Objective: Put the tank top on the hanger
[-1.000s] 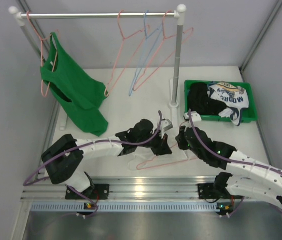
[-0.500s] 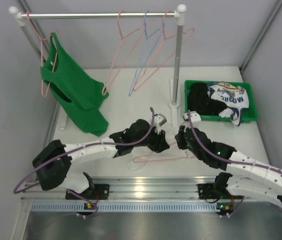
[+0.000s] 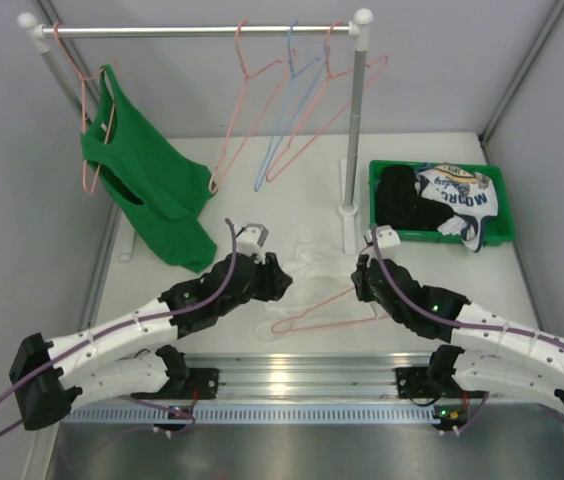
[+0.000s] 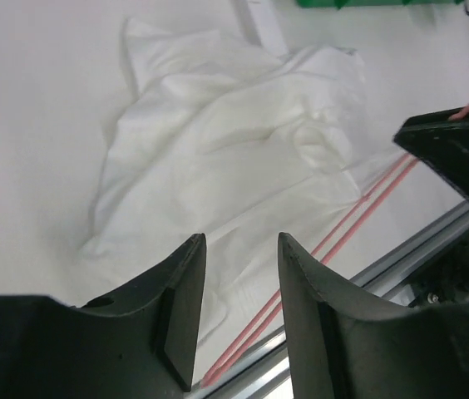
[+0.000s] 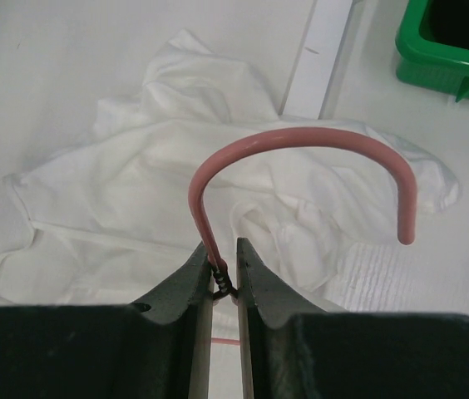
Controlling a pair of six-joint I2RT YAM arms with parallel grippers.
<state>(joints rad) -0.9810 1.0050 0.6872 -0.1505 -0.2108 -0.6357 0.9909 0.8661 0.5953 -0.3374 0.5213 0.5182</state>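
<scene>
Top external view: white tank top (image 3: 314, 268) crumpled on table (image 3: 262, 170), mid-table; pink wire hanger (image 3: 322, 314) lies across its 6 o'clock edge. Right gripper (image 5: 224, 253), at 3 o'clock, pinches the hanger's twisted neck below the hook. Left gripper (image 4: 239, 249), at 9 o'clock, fingers spread, holds nothing.
</scene>
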